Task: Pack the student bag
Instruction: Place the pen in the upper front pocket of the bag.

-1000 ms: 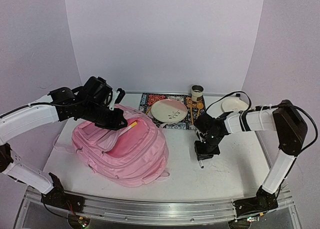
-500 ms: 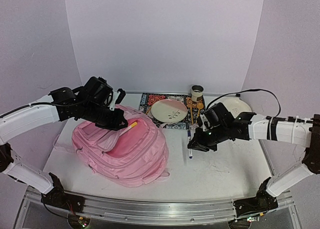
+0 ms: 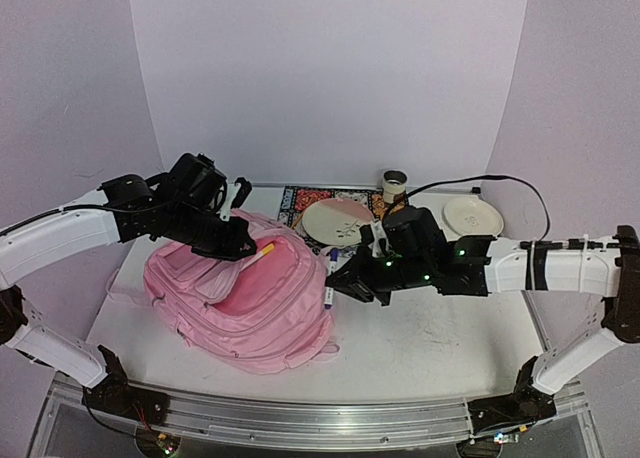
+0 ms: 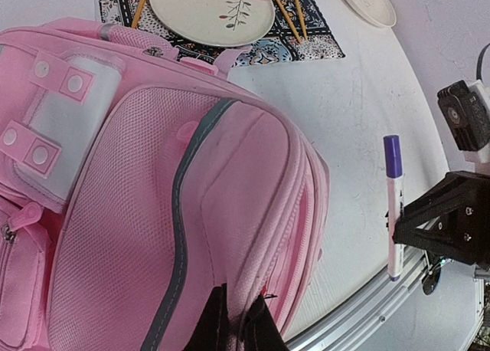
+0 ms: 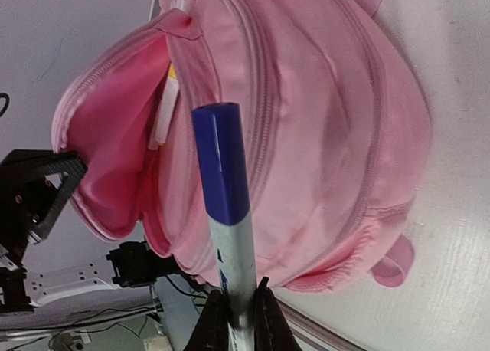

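The pink student bag [image 3: 240, 298] lies on the table's left half, its main compartment open. A white marker with a yellow cap sticks out of the opening. My left gripper [image 3: 232, 248] is shut on the bag's zip edge [image 4: 243, 309] and holds the opening up. My right gripper [image 3: 345, 283] is shut on a white marker [image 3: 329, 277] with a blue-purple cap [image 5: 222, 163], held above the table just right of the bag. In the right wrist view the marker points toward the open compartment [image 5: 115, 175]. The marker also shows in the left wrist view [image 4: 393, 205].
A patterned mat [image 3: 300, 203] at the back holds a plate [image 3: 338, 221], wooden utensils [image 3: 385, 228] and a small cup [image 3: 395, 186]. A white dish [image 3: 472, 215] sits at the back right. The table's front rail [image 3: 300, 418] runs along the near edge.
My right gripper has carried the marker from the right of the table leftward to the bag's right edge. The left gripper and bag have not moved.
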### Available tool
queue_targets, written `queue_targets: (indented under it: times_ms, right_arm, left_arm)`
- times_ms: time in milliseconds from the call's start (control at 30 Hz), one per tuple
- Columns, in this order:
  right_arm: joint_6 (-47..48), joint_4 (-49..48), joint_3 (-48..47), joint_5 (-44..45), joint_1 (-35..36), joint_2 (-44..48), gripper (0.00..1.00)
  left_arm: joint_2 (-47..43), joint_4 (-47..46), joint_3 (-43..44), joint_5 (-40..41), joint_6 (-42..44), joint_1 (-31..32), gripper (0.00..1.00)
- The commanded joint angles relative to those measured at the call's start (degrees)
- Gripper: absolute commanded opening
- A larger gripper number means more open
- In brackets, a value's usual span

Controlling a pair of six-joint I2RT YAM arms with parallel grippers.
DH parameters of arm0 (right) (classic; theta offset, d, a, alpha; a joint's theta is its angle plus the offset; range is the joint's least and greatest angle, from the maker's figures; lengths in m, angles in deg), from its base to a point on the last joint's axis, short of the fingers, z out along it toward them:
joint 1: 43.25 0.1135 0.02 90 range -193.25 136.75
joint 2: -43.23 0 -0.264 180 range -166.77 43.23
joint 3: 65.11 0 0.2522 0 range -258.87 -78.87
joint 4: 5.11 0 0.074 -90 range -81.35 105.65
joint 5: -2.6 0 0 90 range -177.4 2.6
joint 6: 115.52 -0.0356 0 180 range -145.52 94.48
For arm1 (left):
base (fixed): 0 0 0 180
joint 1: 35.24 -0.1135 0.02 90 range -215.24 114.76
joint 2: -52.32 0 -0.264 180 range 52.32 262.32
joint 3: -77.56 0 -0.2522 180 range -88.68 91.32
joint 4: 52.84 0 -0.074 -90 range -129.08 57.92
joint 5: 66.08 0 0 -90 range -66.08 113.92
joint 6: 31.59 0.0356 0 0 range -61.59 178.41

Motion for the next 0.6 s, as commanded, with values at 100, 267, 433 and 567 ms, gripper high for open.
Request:
queue_targets:
  times_ms: [100, 267, 433, 567]
  right_arm:
    - [-8.6, -9.2, -10.6, 4.5, 4.8, -9.4, 0.00]
    - [-11.1, -10.5, -16.5, 6.6, 6.8, -14.9, 0.00]
    - [-13.8, -10.3, -20.4, 7.0, 7.1, -20.5, 0.00]
    - [-14.8, -10.3, -24.0, 6.9, 7.5, -23.6, 0.04]
  left_arm:
    - [-1.3, -6.6, 2.3, -1.5, -1.8, 0.2, 0.00]
    - [-1.8, -6.7, 2.2, -1.6, -2.3, 0.2, 0.00]
    - [-1.6, -7.0, 1.9, -2.3, -2.9, 0.3, 0.00]
    - [-1.8, -7.1, 1.5, -3.0, -3.2, 0.2, 0.00]
